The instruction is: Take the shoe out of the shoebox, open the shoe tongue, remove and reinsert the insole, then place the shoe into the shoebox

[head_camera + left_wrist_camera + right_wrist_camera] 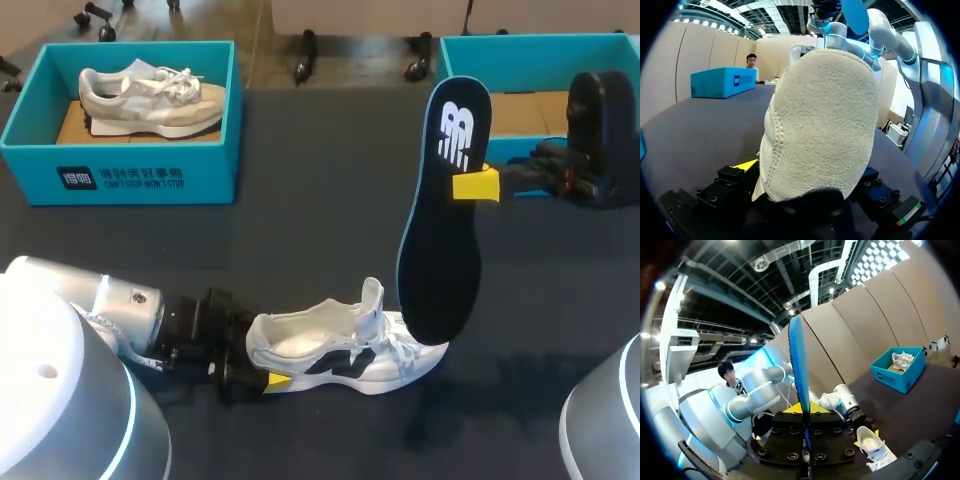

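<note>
Black insole (440, 230) hangs pinched in the right gripper (476, 186); feed its lower end into the shoe (345, 352) opening while the left gripper (268, 381) clamps the heel steady.

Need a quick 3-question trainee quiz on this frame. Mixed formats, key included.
1. Fill in: the left gripper grips the white shoe at its ____.
2. True or false: the insole is inside the white shoe.
3. What holds the insole upright above the table? A) left gripper B) right gripper C) nothing, it leans on the shoe
Key: 1 heel; 2 false; 3 B.
</note>
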### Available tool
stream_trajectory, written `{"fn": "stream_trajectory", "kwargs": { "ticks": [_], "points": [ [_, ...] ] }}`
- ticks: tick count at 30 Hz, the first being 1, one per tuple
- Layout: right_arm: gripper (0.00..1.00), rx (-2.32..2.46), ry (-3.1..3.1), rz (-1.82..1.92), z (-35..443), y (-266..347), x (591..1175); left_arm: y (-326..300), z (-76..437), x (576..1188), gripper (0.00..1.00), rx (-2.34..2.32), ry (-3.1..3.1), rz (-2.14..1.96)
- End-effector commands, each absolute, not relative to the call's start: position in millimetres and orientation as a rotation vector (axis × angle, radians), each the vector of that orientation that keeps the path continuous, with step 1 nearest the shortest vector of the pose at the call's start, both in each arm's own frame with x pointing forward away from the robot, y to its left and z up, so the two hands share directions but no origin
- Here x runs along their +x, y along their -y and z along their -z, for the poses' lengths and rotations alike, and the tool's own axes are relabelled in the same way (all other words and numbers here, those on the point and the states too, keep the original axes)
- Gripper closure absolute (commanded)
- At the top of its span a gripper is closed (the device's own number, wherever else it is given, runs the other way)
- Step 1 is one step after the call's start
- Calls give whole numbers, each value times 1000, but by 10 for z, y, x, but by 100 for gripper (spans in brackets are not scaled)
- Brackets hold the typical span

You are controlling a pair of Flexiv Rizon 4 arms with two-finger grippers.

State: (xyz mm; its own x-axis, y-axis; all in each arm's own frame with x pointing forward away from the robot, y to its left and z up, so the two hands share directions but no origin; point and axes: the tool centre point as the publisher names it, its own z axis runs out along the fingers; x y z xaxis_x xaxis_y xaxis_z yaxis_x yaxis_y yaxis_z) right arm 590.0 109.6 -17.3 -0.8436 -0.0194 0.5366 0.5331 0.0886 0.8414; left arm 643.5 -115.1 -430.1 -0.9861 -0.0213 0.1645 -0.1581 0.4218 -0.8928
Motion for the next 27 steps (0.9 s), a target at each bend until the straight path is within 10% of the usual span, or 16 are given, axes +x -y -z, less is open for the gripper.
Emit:
{"fn": "stream_trajectory", "kwargs": {
  "ticks": [1, 27],
  "points": [
    [100, -503, 1962, 1806, 184, -1111, 5904, 1028, 4320, 6420, 0, 142, 2533, -1643],
    [100, -503, 1962, 1806, 184, -1111, 5904, 1037, 4208, 6396, 0, 72, 2446, -1850]
  ]
}}
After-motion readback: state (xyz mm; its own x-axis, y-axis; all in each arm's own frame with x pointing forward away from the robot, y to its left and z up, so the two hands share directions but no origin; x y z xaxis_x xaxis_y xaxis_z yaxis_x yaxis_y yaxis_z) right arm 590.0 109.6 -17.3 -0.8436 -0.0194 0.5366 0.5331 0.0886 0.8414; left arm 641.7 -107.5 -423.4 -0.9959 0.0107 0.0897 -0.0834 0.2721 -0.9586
